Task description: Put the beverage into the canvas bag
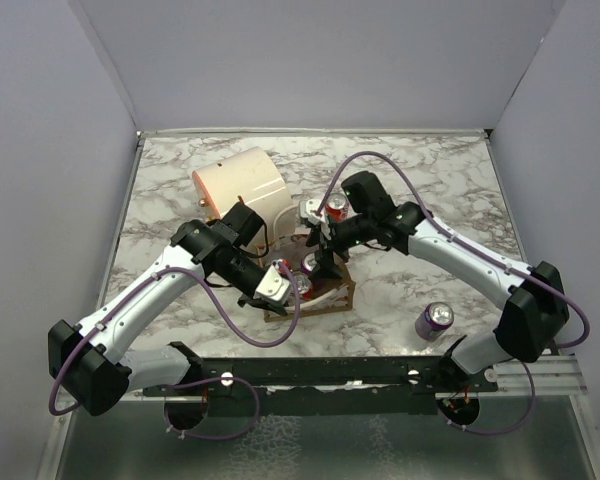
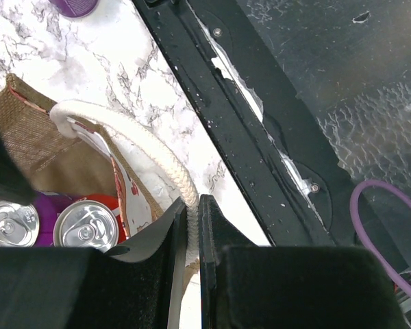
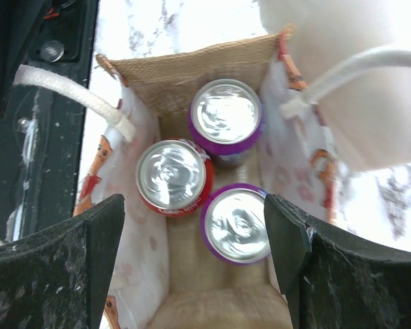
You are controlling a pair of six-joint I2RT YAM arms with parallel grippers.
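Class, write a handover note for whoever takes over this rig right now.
The left gripper is shut on the rope handle of the canvas bag.
The right gripper hangs open and empty over the bag's mouth.
Done: three cans stand inside, the far purple can, the red can and the near purple can, the last right below that gripper.
Left: the loose purple can sits on the table by the right arm's base; probably fetch it with the right arm.

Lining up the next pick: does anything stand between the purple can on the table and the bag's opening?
Only bare table separates the purple can from the canvas bag. The open right pincer hangs over the opening, and three cans already crowd the inside.
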